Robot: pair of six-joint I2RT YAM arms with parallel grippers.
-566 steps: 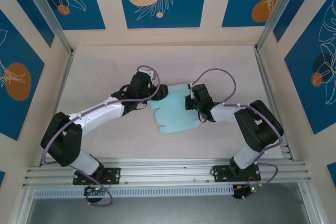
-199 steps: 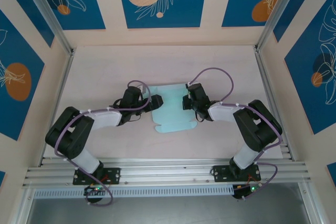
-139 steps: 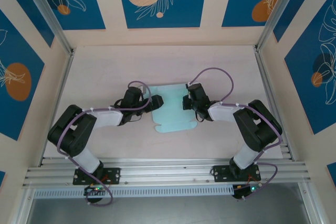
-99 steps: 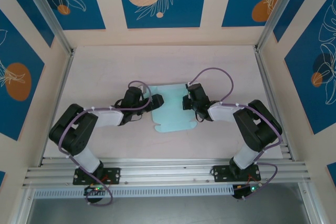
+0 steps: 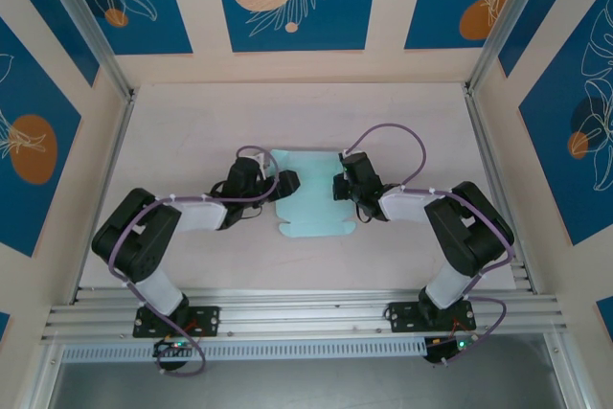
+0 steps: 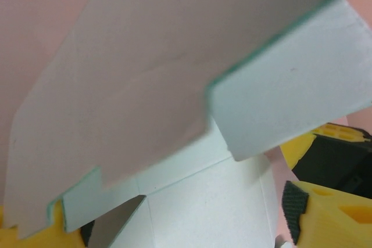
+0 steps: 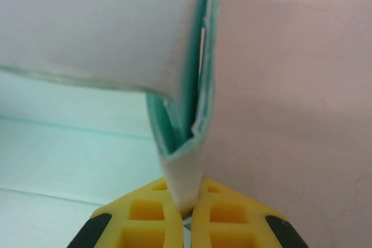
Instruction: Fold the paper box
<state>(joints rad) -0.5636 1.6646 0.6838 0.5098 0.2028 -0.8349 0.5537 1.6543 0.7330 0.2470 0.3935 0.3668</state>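
1. Paper box (image 5: pixel 311 200): pale blue card sheet lying about mid-counter, betw. the two grippers, notched tab edge toward the near edge.
2. Right gripper (image 5: pixel 342 187) sits at the sheet's right edge. Wrist view shows its jaws clamped on a doubled-over strip of the card.
3. Left gripper (image 5: pixel 284 185) sits at the sheet's left edge. Jaws are apart w/ a raised flap passing betw. them, and nothing is pinched as far as the wrist view shows.
4. Progress looks early. One crease is pinched up on the right and a flap is lifted on the left. Main panel is flat, w/ side walls standing at left & right but no box shape. Left to do: tuck the tabs, close up.
5. Room: counter (image 5: pixel 192 122) is bare all round the sheet. Far, left & right edges and the frame rails (image 5: pixel 106 179) are well apart from it. The tight spot is betw. the grippers, facing each other across the card, so inward moves need care.
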